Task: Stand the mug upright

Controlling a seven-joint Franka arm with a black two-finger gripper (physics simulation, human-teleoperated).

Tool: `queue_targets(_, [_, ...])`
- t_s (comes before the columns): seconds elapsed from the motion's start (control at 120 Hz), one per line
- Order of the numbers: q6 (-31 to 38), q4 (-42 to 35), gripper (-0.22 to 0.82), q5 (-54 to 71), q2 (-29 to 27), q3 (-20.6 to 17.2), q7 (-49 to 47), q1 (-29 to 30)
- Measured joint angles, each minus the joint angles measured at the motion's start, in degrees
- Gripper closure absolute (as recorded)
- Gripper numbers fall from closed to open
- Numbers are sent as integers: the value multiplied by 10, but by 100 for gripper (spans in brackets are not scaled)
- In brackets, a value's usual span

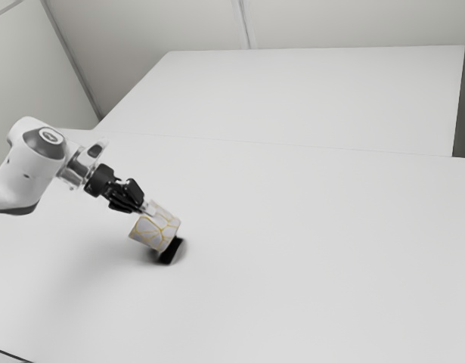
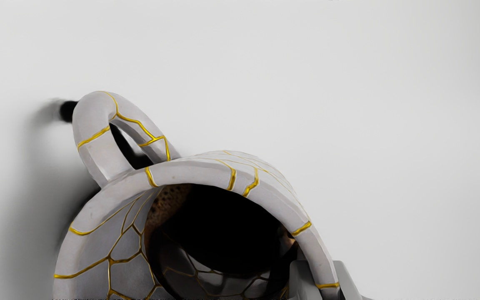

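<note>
Pinching the wall of the mug with the hand, closed to the wall's thickness, one fingertip inside the rim, one outside. Tilted over the table, towards the exterior view's left; impossible to tell whether touching down. Liable to pivot or slip on the smooth curve if turned fast, or topple if released early. Pale, round-walled, gold-veined, with a thick looped handle and dark inside.
</note>
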Motion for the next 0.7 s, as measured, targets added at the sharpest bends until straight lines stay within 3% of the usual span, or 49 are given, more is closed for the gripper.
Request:
queue_targets(0.258, [35,15,77,101,-33,-3,-19,-77])
queue_targets(0.7, [87,21,79,395,-104,-84,-169,-162])
